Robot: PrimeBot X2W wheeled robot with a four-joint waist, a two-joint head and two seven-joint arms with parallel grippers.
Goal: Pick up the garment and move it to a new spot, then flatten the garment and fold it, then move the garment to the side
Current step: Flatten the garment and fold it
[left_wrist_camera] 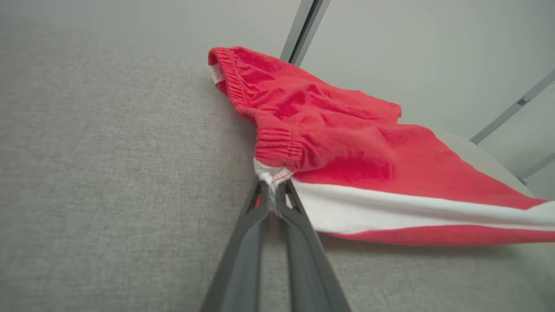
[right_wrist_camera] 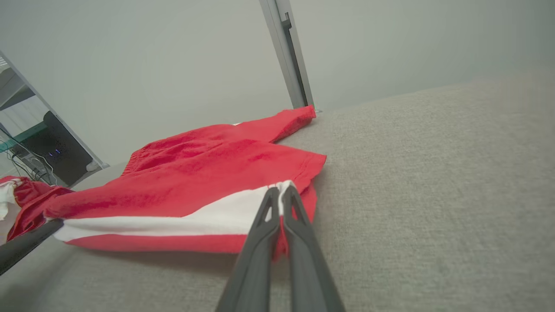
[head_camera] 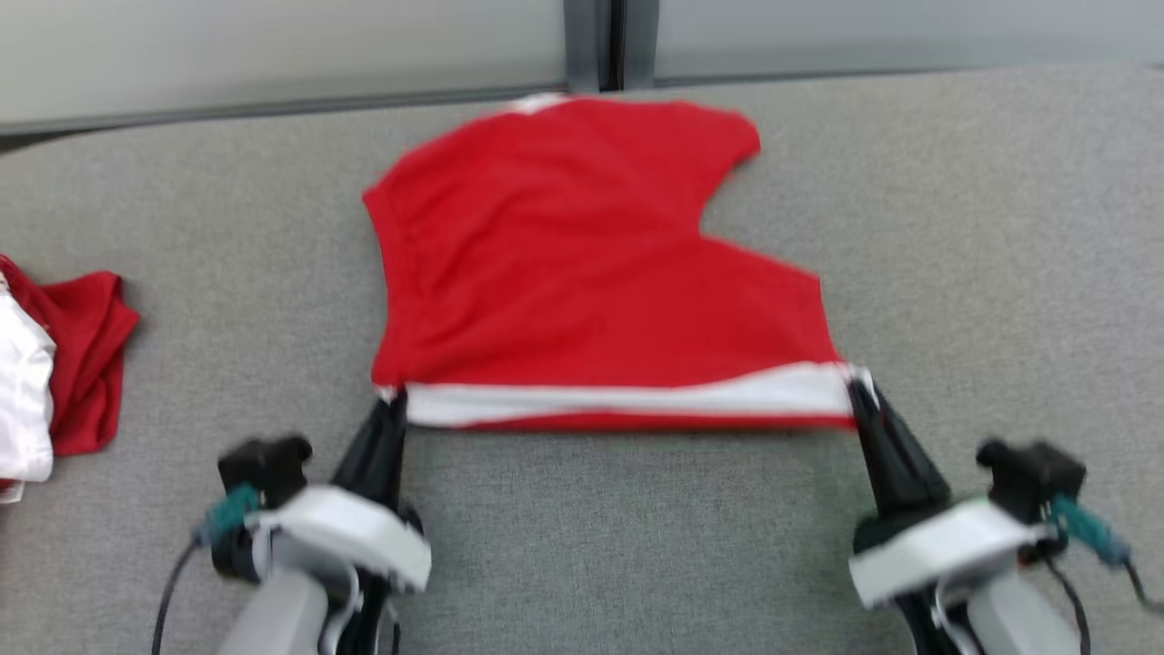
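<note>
The garment [head_camera: 582,273] is a pair of red shorts with a white side stripe, spread on the grey table with its near edge lifted off the surface. My left gripper [head_camera: 393,400] is shut on the near left corner, by the ribbed waistband [left_wrist_camera: 277,147]. My right gripper [head_camera: 859,387] is shut on the near right corner, at the end of the white stripe [right_wrist_camera: 195,219]. The near edge hangs taut between the two grippers. In the wrist views the left gripper [left_wrist_camera: 272,190] and the right gripper [right_wrist_camera: 281,193] each pinch white cloth at their tips.
A heap of other red and white clothes [head_camera: 55,364] lies at the table's left edge. The grey fabric table [head_camera: 955,227] ends at a pale wall with a dark upright post [head_camera: 596,45] behind the garment. Bare table stretches to the right.
</note>
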